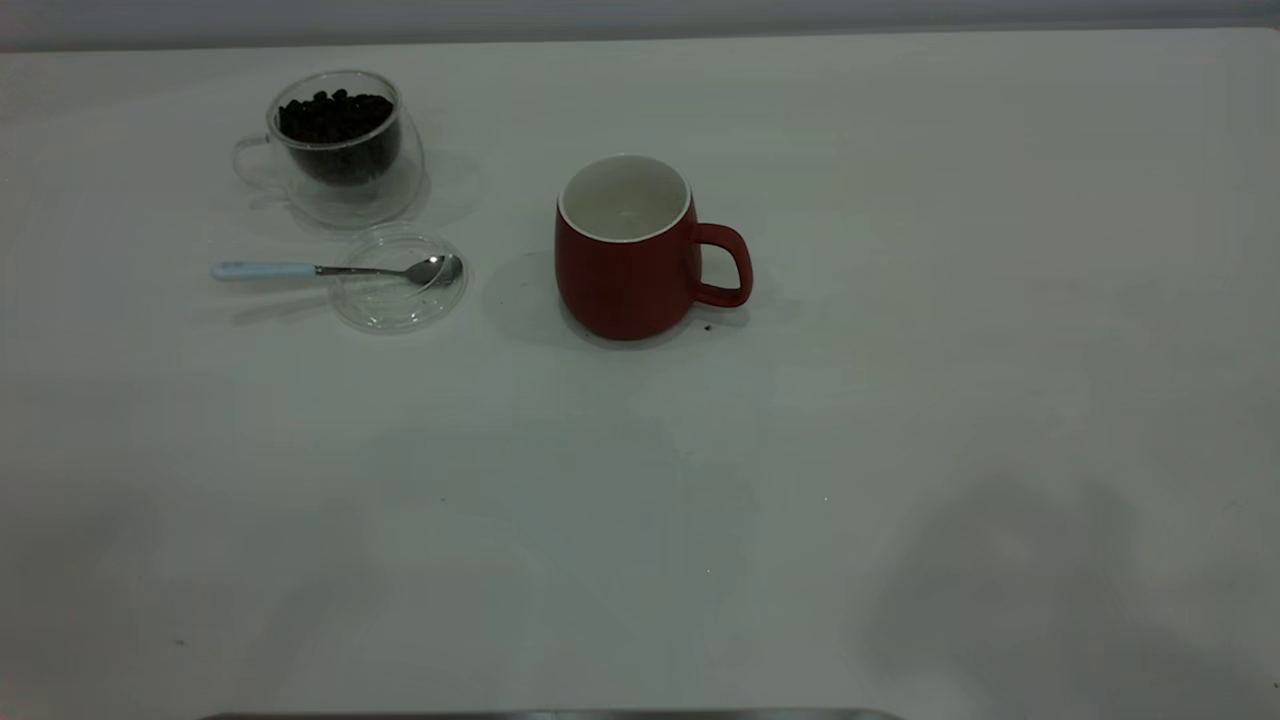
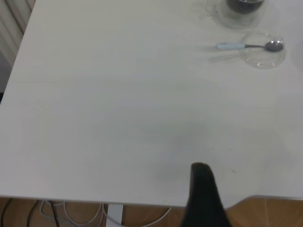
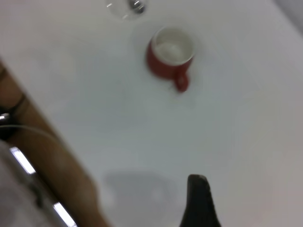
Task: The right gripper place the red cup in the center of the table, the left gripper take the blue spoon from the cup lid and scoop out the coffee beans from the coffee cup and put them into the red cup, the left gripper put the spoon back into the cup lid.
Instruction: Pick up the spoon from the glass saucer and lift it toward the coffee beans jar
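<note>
Left wrist view: spoon pickup is the step in hand.
Only one left gripper (image 2: pixel 204 198) finger shows, but the gripper is open; blue spoon (image 1: pixel 330 269) rests across cup lid (image 1: pixel 398 300), beside coffee cup (image 1: pixel 340 150); red cup (image 1: pixel 625 260) already central. Next: reach the handle.

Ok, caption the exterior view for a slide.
Red cup stands mid-table; blue spoon rests on the cup lid beside the coffee cup of coffee beans.

The tabletop (image 1: pixel 900 400) carries one red cup (image 1: pixel 625 265), one coffee cup (image 1: pixel 335 145), one cup lid (image 1: pixel 398 280), one blue spoon (image 1: pixel 330 270), and coffee beans (image 1: pixel 335 115) too heaped to count, perhaps dozens.
</note>
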`<action>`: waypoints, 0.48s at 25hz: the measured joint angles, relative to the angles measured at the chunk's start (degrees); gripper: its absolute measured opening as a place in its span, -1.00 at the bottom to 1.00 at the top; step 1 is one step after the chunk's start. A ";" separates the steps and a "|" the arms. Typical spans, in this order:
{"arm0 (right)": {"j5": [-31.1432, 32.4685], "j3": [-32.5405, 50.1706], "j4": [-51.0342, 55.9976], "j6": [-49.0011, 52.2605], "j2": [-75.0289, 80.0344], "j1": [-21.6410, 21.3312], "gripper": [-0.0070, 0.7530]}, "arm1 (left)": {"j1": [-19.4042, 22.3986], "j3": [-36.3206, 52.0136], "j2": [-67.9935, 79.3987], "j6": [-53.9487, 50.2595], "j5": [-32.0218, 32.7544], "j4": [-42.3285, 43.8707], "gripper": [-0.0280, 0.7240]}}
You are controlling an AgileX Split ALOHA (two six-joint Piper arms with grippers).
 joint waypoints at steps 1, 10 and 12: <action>1.10 2.18 0.87 0.14 -2.76 0.00 0.53 | 0.00 0.00 0.00 0.00 0.00 0.00 0.63; -0.21 31.07 5.55 3.07 -30.07 0.00 0.53 | 0.00 0.00 0.00 0.00 0.00 0.00 0.63; -2.89 37.72 5.44 3.50 -36.83 0.00 0.53 | 0.00 0.00 0.00 0.00 0.00 0.00 0.63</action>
